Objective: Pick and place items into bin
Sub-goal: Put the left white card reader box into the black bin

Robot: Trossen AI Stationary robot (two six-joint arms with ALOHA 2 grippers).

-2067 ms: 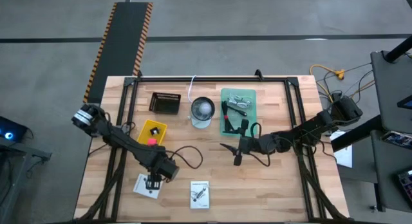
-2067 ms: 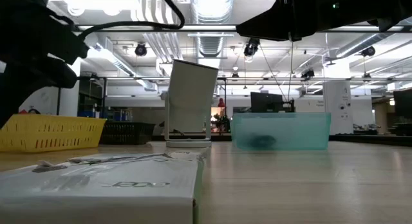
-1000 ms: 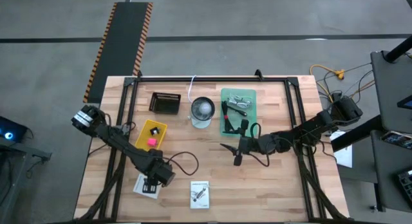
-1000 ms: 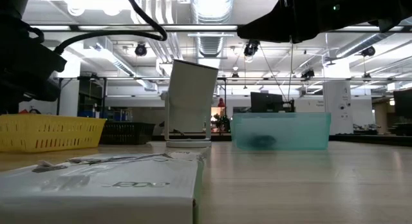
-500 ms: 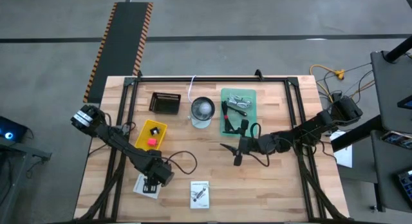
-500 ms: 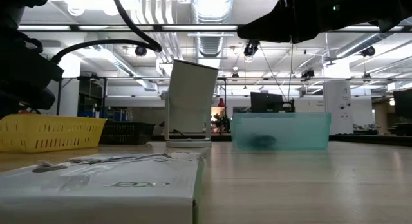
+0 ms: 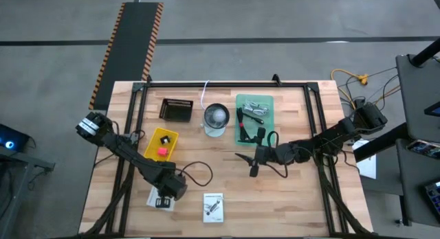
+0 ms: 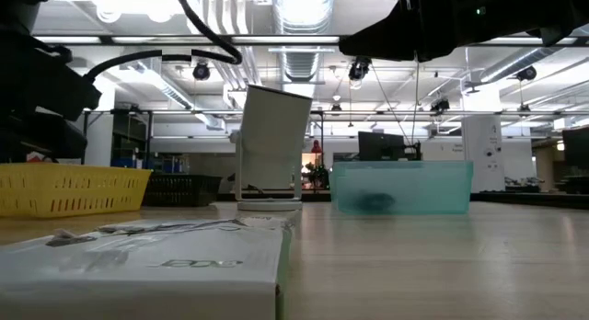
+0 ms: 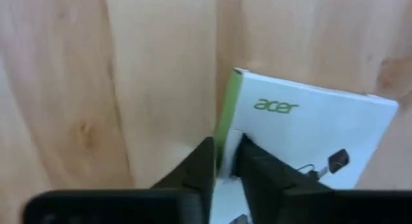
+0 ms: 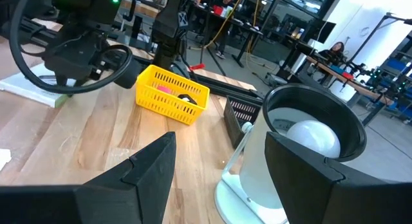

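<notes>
1. The left gripper (image 9: 222,161) is pinching the green edge of a flat, glossy white printed card (image 9: 309,137), near left.
2. The right gripper (image 10: 219,161) is hanging open, empty, mid-table.
3. Pale planked wooden table (image 7: 302,198) is showing grain; a workshop is lying beyond.

surface (image 7: 302,198): pale wood planks, black frame rails
basket (image 7: 161,142): yellow mesh, holding a pink lump (image 7: 161,150) and a black cube (image 7: 164,139)
crate (image 7: 176,110): black
tray (image 7: 255,119): translucent teal-green
card (image 9: 309,143): white, green edge stripe, green lettering
second card (image 7: 214,207): white, dark print
floor strip (image 7: 130,43): black, yellow-and-black hazard border
</notes>
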